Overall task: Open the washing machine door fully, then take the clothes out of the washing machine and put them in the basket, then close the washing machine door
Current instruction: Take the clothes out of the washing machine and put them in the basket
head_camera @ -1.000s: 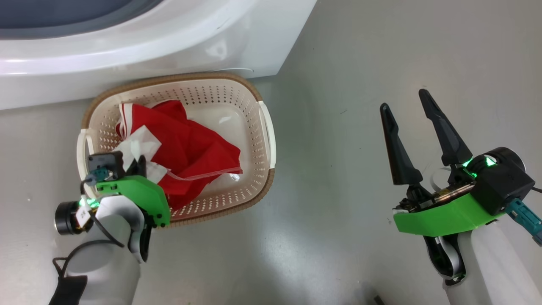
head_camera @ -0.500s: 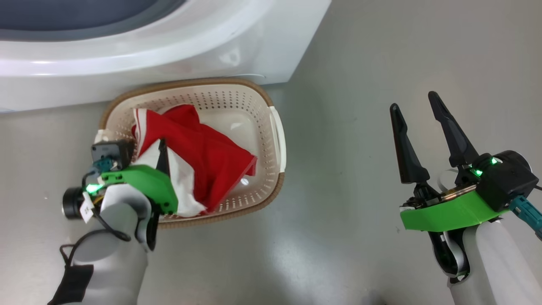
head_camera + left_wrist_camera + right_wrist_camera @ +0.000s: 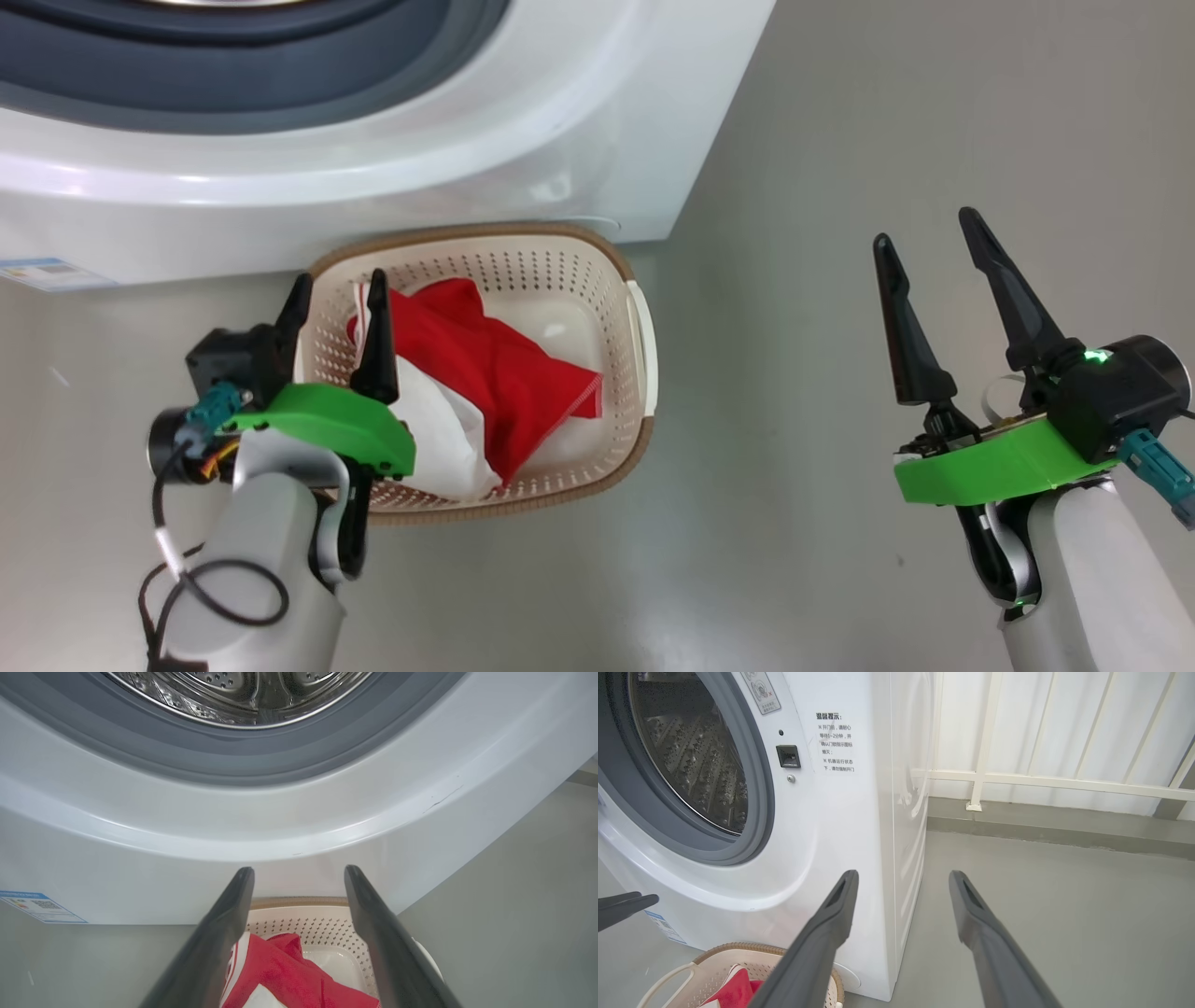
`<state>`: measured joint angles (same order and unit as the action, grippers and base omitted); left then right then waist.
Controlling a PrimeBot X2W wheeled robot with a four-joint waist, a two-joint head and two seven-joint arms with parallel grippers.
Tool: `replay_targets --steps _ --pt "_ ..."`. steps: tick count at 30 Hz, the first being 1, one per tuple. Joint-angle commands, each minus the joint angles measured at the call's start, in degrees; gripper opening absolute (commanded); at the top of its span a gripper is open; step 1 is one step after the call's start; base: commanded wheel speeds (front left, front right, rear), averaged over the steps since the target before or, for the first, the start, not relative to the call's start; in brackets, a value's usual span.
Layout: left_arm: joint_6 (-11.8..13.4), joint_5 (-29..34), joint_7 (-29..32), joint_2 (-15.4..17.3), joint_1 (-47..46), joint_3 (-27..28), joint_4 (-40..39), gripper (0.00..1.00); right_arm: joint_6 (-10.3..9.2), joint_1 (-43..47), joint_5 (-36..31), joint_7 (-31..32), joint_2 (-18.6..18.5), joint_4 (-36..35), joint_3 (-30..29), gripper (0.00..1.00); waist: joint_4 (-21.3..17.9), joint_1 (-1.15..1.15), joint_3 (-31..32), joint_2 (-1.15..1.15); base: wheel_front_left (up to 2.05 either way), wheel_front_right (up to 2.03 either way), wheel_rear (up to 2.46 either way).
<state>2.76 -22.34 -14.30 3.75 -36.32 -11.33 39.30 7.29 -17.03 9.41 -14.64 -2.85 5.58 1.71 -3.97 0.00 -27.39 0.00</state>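
Note:
The red clothes (image 3: 495, 373) with a white panel lie in the cream basket (image 3: 523, 231), which stands on the floor against the white washing machine (image 3: 373, 187). My left gripper (image 3: 341, 280) is open and empty above the basket's left side. The left wrist view looks past its fingers (image 3: 233, 905) at the clothes (image 3: 280, 975) and the steel drum (image 3: 243, 690). My right gripper (image 3: 924, 231) is open over bare floor to the right, holding nothing. The door is out of view.
A blue label (image 3: 47, 273) sits low on the machine's front. Grey floor (image 3: 794, 467) spreads to the right of the basket. In the right wrist view a white railing (image 3: 1041, 781) runs behind the machine's right side.
My left gripper has lifted out of the basket and turned its fingers up, open, leaving the clothes inside. The head camera has tilted, showing more of the machine. The right arm has barely moved.

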Motion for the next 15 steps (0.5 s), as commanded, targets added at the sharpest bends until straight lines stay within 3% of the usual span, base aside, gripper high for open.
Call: replay_targets --steps 1,7,15 --pt "0.8 0.5 -0.7 1.2 1.7 1.9 -2.4 1.00 0.20 0.1 -0.6 -0.4 0.0 -1.2 0.8 1.00 1.0 0.00 1.8 0.00 0.00 0.00 0.00" --pt "2.4 2.2 -0.7 0.4 6.6 4.9 -11.7 1.00 0.20 0.8 -1.1 -0.4 0.0 -0.5 -0.6 1.00 2.3 0.00 5.2 0.00 0.00 0.00 0.00" --pt "1.3 4.6 -0.7 -0.3 13.6 6.5 -22.7 1.00 0.20 2.4 -2.0 -0.4 0.0 0.5 -1.5 1.00 3.3 0.00 9.6 0.00 0.00 0.00 0.00"
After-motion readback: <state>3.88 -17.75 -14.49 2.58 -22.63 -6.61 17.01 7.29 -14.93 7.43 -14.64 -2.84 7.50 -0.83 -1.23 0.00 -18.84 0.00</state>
